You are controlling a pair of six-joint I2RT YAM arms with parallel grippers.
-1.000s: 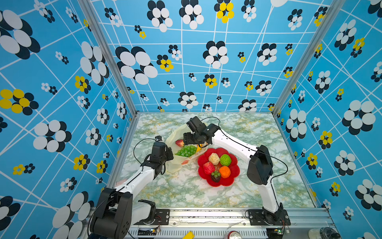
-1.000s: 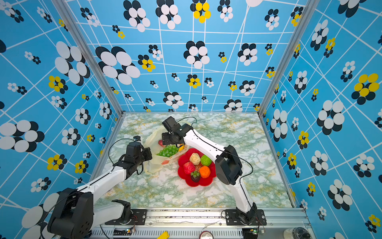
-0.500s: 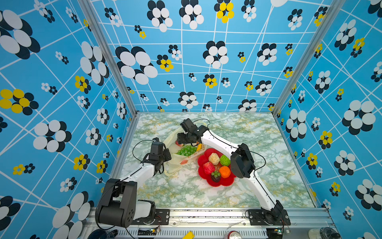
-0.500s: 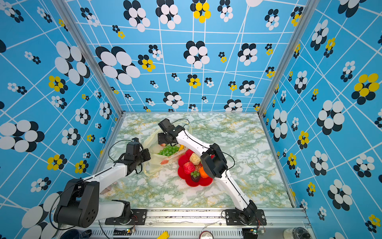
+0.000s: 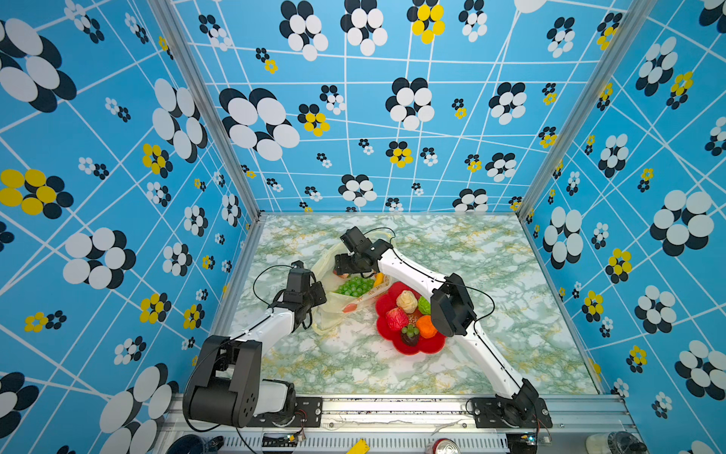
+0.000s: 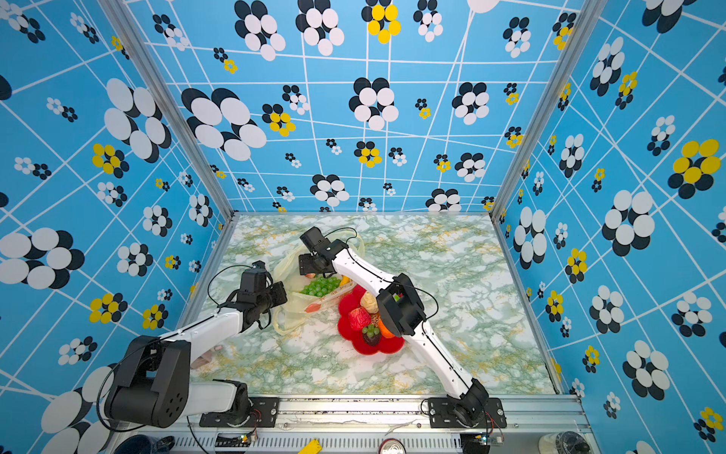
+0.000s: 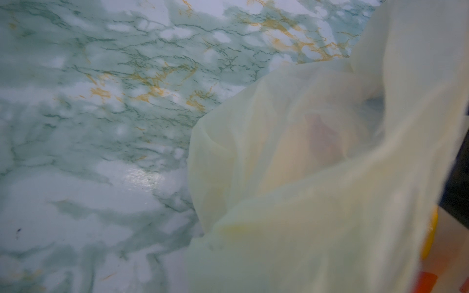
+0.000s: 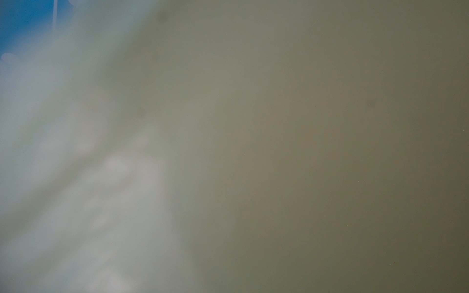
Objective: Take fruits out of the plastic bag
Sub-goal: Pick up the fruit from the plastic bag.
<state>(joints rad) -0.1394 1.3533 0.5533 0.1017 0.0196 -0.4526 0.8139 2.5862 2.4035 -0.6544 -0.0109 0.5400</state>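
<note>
clamps plastic bag (image 5: 333,307) rim in shut left gripper (image 5: 319,293), hangs right gripper (image 5: 341,269) wide-jawed inside the bag mouth, seemingly straight above the red strawberry (image 5: 339,274), green grape bunch (image 5: 355,286) just nearer the base.

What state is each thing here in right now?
thin pale-yellow plastic bag: lying open.
green toy grape bunch: inside the bag.
yellow toy banana: inside the bag.
red flower-shaped plate: holding toy fruits.
left gripper: shut on the bag's edge.
right gripper: open, at the bag's mouth.
</note>
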